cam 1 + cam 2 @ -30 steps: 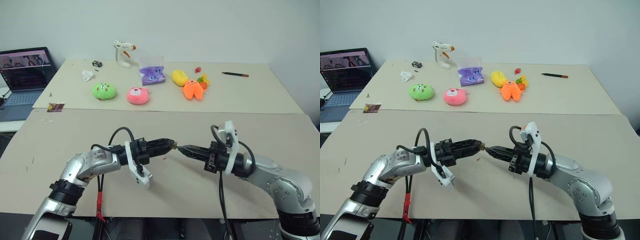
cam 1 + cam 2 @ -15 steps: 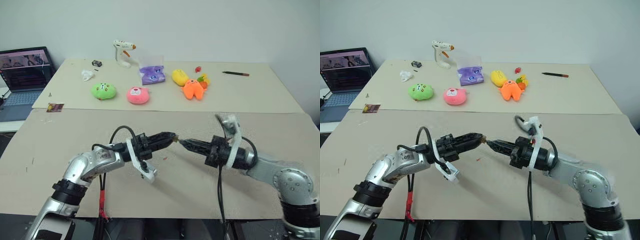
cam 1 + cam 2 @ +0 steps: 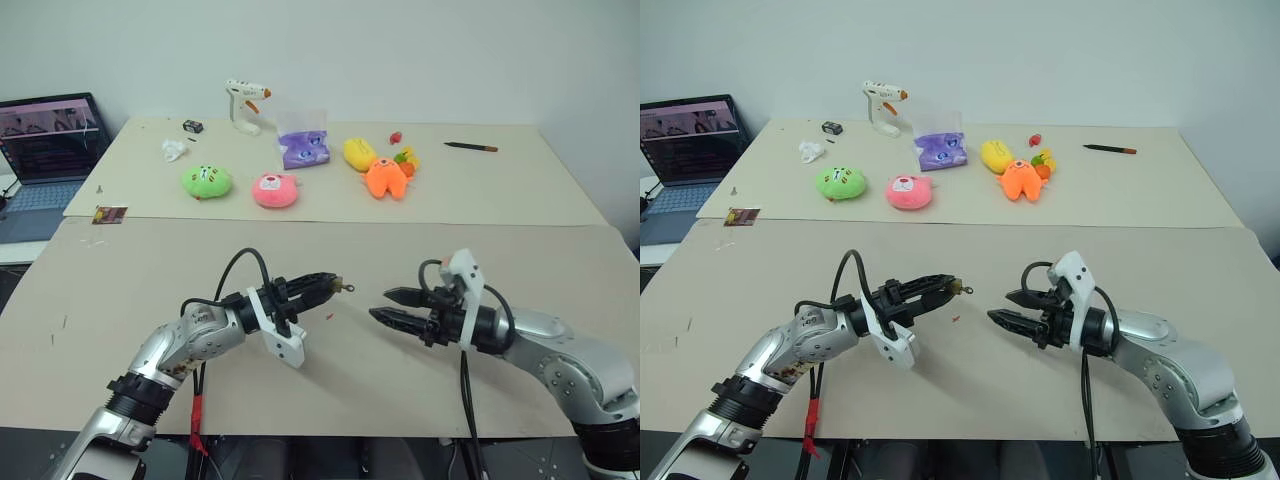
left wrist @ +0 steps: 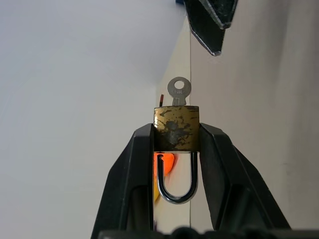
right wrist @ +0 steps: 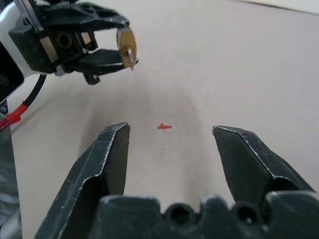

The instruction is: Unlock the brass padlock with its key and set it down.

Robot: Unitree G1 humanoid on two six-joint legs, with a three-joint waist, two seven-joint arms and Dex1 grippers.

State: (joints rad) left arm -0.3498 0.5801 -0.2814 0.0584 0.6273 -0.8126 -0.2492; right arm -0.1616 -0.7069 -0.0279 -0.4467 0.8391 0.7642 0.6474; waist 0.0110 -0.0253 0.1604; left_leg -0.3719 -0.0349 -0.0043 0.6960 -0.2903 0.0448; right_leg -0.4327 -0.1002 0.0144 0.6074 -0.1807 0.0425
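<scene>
The right hand has let go of the key and drawn back, fingers now apart. The key stays in the padlock, clamped in the left hand above the desk (shackle looks popped open), so setting down remains.

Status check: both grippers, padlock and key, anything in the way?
Left gripper shut on brass padlock, held above the table. Key seated in padlock. Right gripper open, apart from key. Nothing between them.
</scene>
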